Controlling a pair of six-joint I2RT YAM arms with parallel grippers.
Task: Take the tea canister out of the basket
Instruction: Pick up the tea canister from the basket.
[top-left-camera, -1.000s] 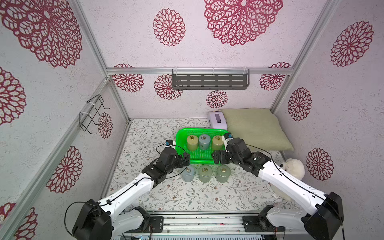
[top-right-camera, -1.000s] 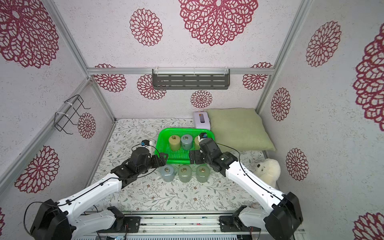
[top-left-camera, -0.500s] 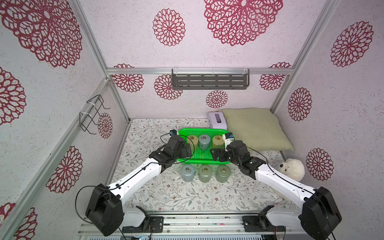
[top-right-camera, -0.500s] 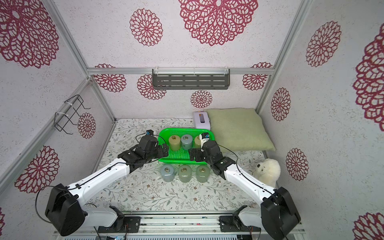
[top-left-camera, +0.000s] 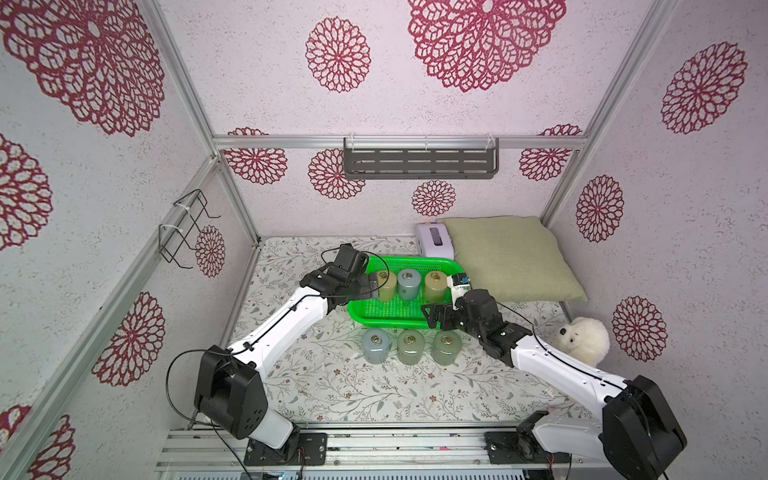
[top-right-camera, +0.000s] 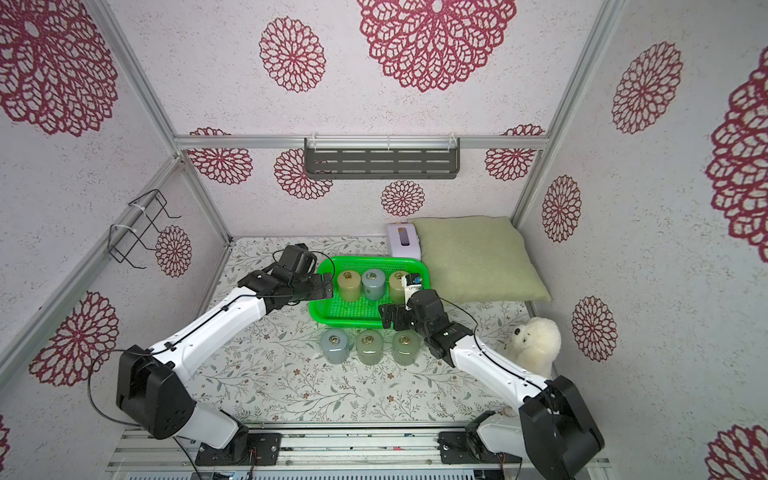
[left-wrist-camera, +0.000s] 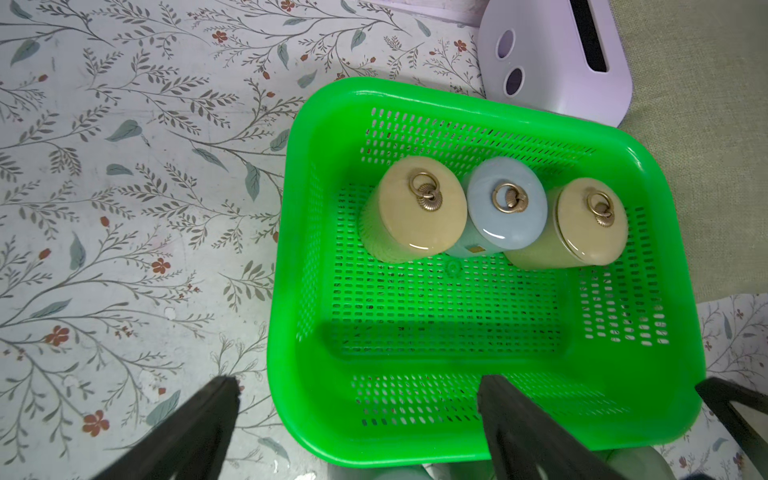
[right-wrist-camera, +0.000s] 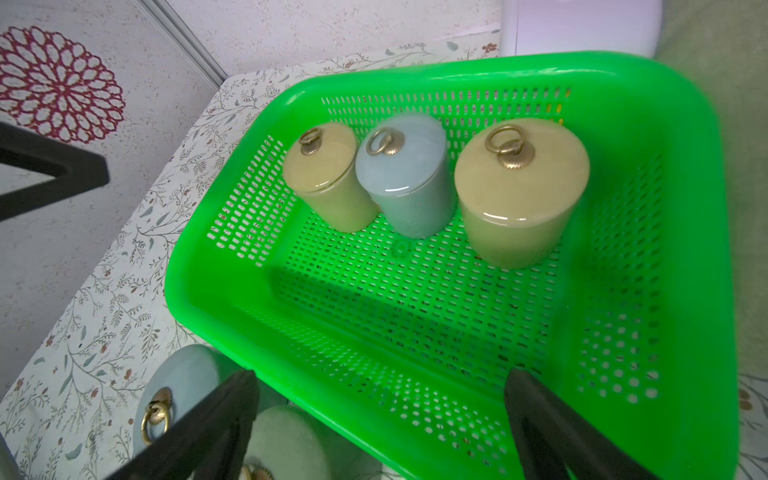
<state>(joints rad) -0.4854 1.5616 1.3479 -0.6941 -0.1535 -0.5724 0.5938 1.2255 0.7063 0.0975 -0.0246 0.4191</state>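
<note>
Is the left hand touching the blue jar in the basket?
Apart. The left wrist view shows bare basket floor between the open left hand and the blue jar.

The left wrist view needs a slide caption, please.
Open jaws over the green basket, three lidded canisters standing inside.

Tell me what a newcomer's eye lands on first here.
The bright green basket sits in the middle of the table, three canisters lined along its far side. Three more canisters stand in a row on the table just in front of it. The left gripper and right gripper, both open, hang at its left end and near right corner.
</note>
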